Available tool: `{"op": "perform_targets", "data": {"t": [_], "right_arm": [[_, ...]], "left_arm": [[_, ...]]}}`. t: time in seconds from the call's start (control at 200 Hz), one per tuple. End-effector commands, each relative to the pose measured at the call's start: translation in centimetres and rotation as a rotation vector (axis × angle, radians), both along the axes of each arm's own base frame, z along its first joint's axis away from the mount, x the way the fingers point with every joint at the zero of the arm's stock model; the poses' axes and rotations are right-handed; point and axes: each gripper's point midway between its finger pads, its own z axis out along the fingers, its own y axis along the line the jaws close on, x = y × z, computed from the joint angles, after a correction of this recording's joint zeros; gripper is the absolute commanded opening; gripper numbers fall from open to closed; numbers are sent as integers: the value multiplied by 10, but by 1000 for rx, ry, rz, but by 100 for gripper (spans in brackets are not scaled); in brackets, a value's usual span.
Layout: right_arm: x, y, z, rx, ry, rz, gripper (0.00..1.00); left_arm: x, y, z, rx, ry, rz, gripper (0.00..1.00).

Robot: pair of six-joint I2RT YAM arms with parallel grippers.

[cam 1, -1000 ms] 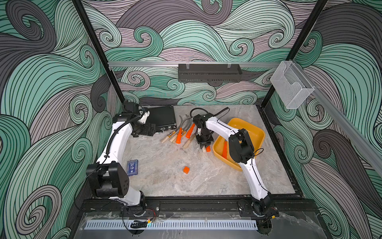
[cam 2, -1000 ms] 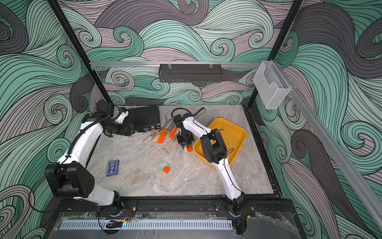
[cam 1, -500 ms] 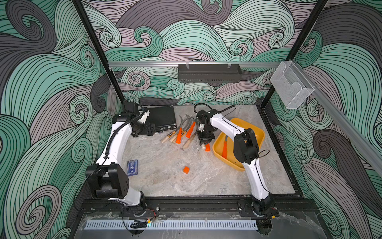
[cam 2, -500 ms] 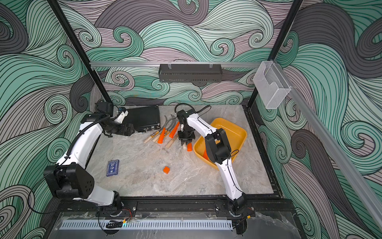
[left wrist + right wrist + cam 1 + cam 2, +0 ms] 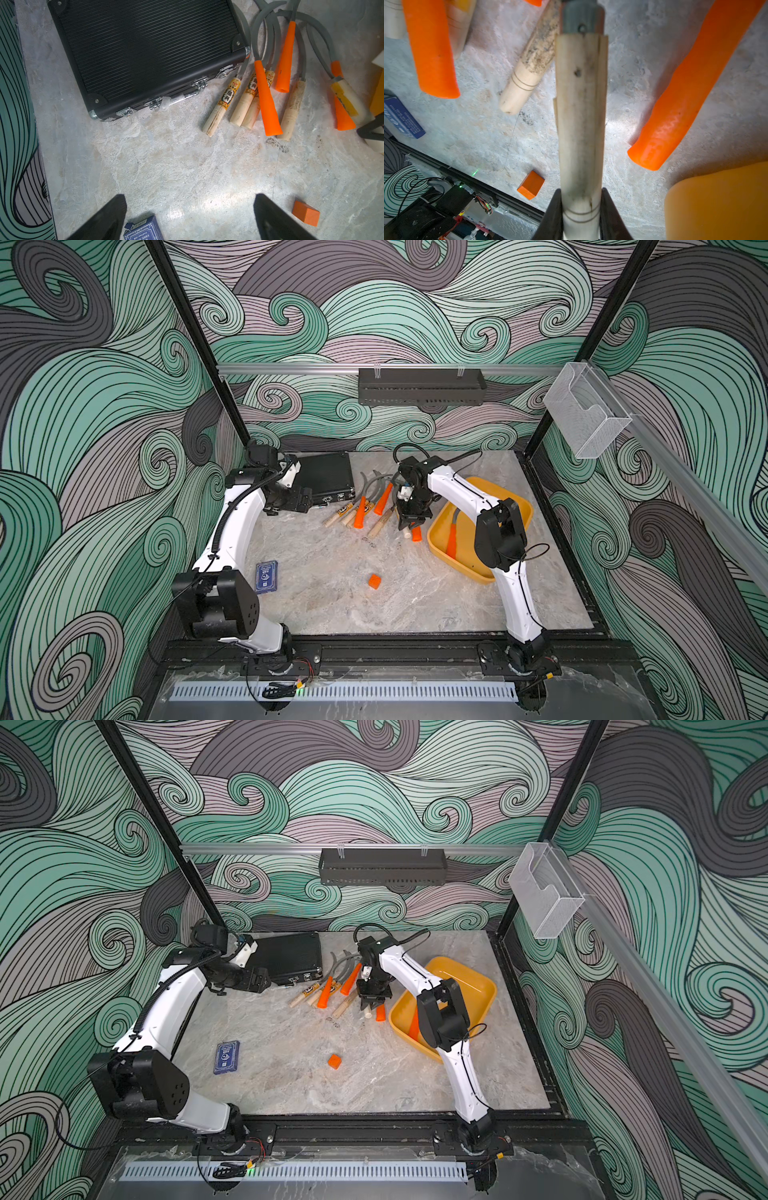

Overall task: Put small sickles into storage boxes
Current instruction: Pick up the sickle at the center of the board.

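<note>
While shut, end effector [image 5: 581, 194] on sickle [image 5: 580, 104]

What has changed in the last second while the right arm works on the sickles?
The right arm's elbow shifted a little to the right over the yellow tray. The right gripper stays shut on the pale wooden sickle handle and has risen a little. The left gripper, open, the loose sickles, the sickle in the tray and the orange cube stayed put.
</note>
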Motion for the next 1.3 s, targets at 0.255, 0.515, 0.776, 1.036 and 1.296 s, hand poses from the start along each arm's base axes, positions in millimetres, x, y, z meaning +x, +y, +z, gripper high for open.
{"op": "perform_targets", "data": {"t": [0.255,0.515,0.776,1.036,1.296], "right_arm": [[-14,8,40,153,10,22,2],[-20,21,58,254,22,42,1],[-19,23,88,307,-49,44,1],[-24,16,102,313,-106,25,1],[-33,-2,113,306,-158,-2,1]], "left_arm": [[0,-2,12,11,-37,-20,96],[-1,-2,13,11,-39,-21,96],[3,-2,21,10,-59,-21,96],[11,-2,33,17,-86,-30,96],[17,-1,44,18,-110,-24,95]]}}
